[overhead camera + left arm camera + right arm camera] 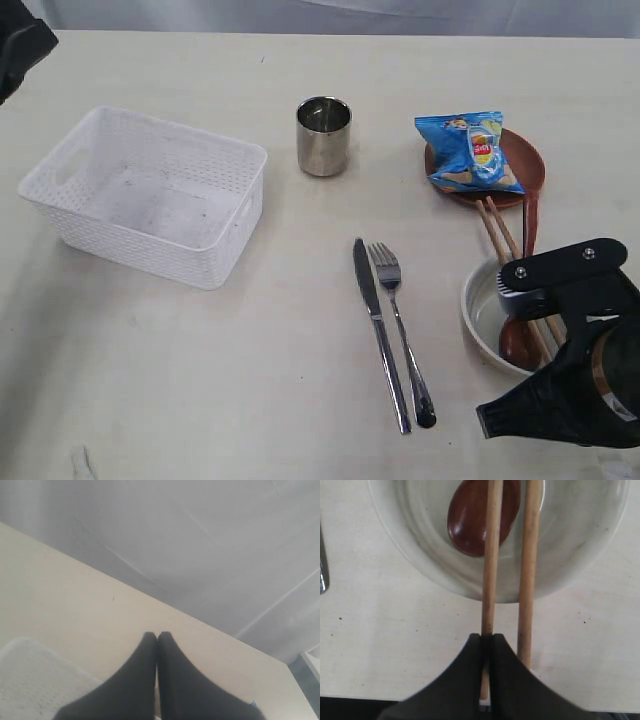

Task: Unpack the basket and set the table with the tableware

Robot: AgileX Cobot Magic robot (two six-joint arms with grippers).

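Nearest, at the right, the right gripper (487, 637) is clamped on one stick of the pair of light wooden chopsticks (490, 555), the stick on the knife's side; the other stick lies free just beside the fingers. Both sticks run across the rim of the pale round ceramic bowl (420, 570) on the cream-white tabletop (250, 400). In that bowl rests the head of the dark brown wooden spoon (470, 525), under the sticks, its handle reaching away to the plate's edge.

Left of the bowl, the long steel knife (378, 330) and the steel fork (400, 330) lie side by side, handles toward the near edge.

Farther back on the left stands the white rectangular plastic basket with lattice sides (160, 255); only its bare, faintly scuffed floor shows inside. The shiny steel cup (323, 135) stands upright beyond it toward the middle; what it holds I cannot tell. To the right, the round brown plate (530, 160) carries the blue crinkled snack bag (470, 150).

Farthest, the left gripper (157, 635) hangs with its fingers pressed together, grasping nothing, above a corner of the basket
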